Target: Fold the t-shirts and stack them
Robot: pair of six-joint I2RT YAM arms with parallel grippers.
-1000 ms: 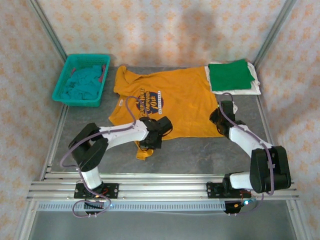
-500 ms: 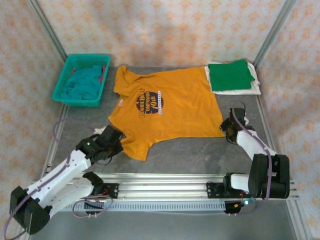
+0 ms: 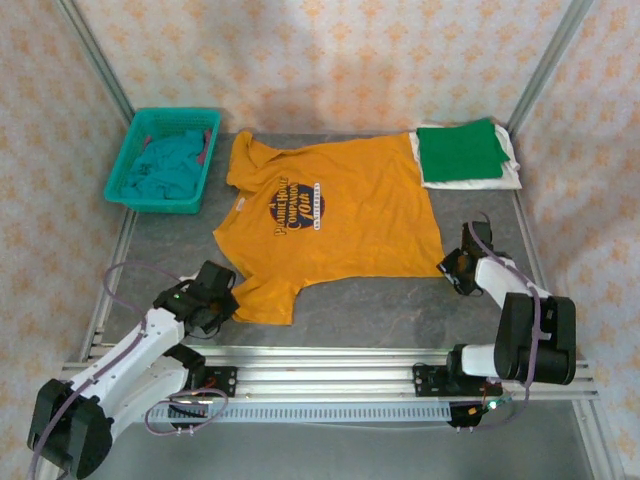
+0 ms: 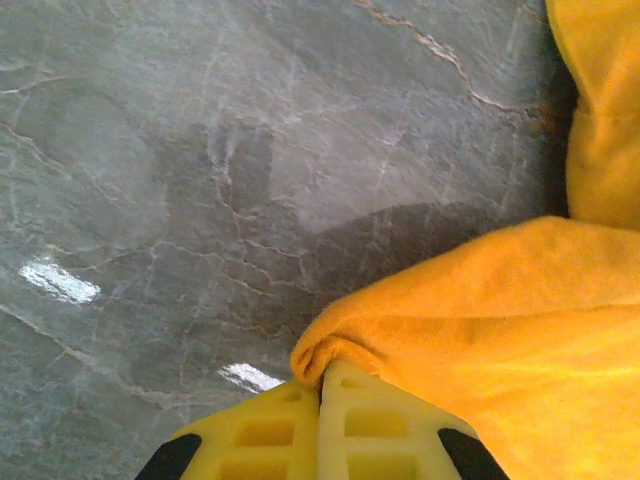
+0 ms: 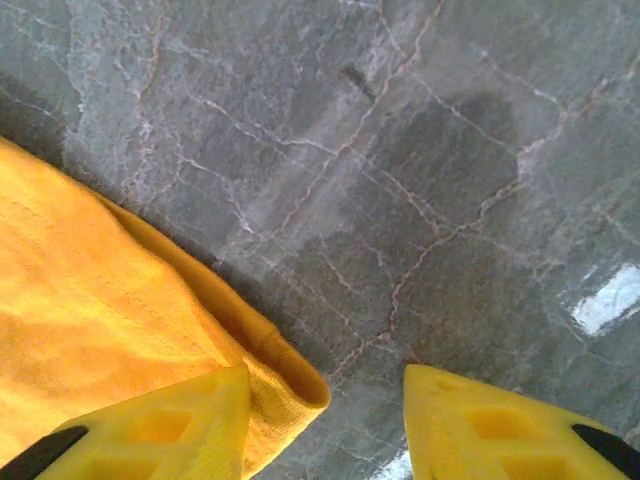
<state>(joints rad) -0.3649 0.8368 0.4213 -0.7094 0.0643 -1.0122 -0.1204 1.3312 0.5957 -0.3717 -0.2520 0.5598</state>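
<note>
The mustard-orange t-shirt (image 3: 340,215) lies spread print-up across the grey table. My left gripper (image 3: 222,300) is at its near-left sleeve and is shut on a pinched fold of orange cloth (image 4: 330,350). My right gripper (image 3: 455,268) sits low at the shirt's near-right hem corner (image 5: 290,385), open. One of its fingers rests over the cloth and the other over bare table. A folded green t-shirt (image 3: 460,150) lies on a folded white one (image 3: 505,178) at the back right. A teal t-shirt (image 3: 165,165) is bunched in the basket.
The teal mesh basket (image 3: 125,165) stands at the back left. Metal frame posts rise at both back corners, and a rail (image 3: 320,360) runs along the near edge. Bare grey table (image 3: 380,305) lies in front of the shirt.
My left arm has swung back to the near left, drawing the sleeve out flat. My right gripper has slid a little nearer along the hem corner. The shirt lies smoother.
</note>
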